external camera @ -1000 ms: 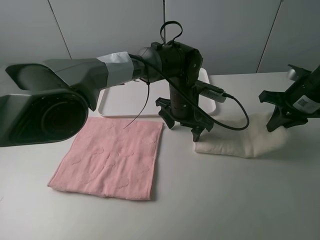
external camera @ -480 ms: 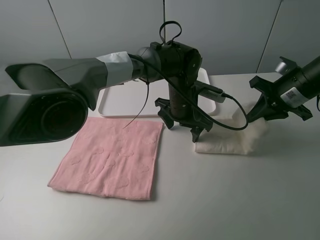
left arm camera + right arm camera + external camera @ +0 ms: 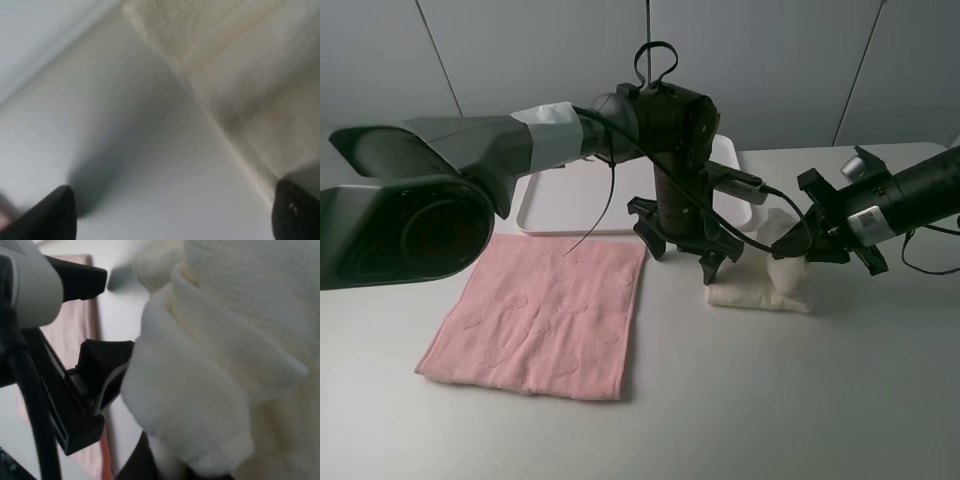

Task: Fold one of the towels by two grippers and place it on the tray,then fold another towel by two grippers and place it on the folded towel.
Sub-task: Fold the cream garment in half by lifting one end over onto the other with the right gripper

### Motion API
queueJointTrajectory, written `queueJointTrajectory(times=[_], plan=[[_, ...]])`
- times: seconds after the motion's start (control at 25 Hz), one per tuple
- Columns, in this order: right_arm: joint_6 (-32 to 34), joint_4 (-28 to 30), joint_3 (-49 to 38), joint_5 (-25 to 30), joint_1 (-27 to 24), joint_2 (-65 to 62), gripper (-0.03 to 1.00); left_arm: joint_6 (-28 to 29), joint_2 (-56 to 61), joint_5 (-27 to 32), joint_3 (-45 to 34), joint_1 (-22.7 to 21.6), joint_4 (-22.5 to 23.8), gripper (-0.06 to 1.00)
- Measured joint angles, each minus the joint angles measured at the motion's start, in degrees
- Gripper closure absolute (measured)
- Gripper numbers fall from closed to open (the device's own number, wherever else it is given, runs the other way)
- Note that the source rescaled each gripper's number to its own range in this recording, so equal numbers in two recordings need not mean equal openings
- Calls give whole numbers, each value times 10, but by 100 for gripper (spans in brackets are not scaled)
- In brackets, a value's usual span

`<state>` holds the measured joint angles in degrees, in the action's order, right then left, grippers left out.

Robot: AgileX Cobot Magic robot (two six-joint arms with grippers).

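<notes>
On the white table (image 3: 770,400), in front of the right end of the white rectangular plastic tray (image 3: 570,205), the cream-white knitted towel (image 3: 760,292) lies bunched together, a little to the right of the middle. One part of it is raised into a thick rolled fold. The right gripper (image 3: 788,247) reaches in from the right side and is closed on this fold. In the right wrist view the cream cloth (image 3: 225,365) fills most of the picture and hides the jaws almost fully.

The left gripper (image 3: 685,262) points down over the bare table, just beside the left edge of the same towel. Its jaws stand wide apart and nothing is between them. The left wrist view shows the two dark fingertips (image 3: 52,215) far from each other, and the towel edge (image 3: 240,75) runs close to one of them.

The pink square terry towel (image 3: 540,320) lies flat and unfolded on the front left part of the table, apart from the cream one.
</notes>
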<state>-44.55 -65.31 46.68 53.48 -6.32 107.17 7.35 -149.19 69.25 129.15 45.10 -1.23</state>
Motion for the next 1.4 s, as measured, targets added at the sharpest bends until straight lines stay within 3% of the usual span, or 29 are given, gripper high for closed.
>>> queueJointTrajectory(times=[0.28,0.8,1.16,1.4], plan=[[-88,-102,-21,-16,0,3,91,0,0,2,0,-10,-17,-5],[-146,-193,-22,-32,43,53,91,0,0,5,0,-11,-19,-5],[-162,-207,-22,-33,48,64,91,-22,0,5,3,-12,-22,-5],[-163,-208,-22,-33,48,64,91,-28,-9,6,56,-22,-31,-6]])
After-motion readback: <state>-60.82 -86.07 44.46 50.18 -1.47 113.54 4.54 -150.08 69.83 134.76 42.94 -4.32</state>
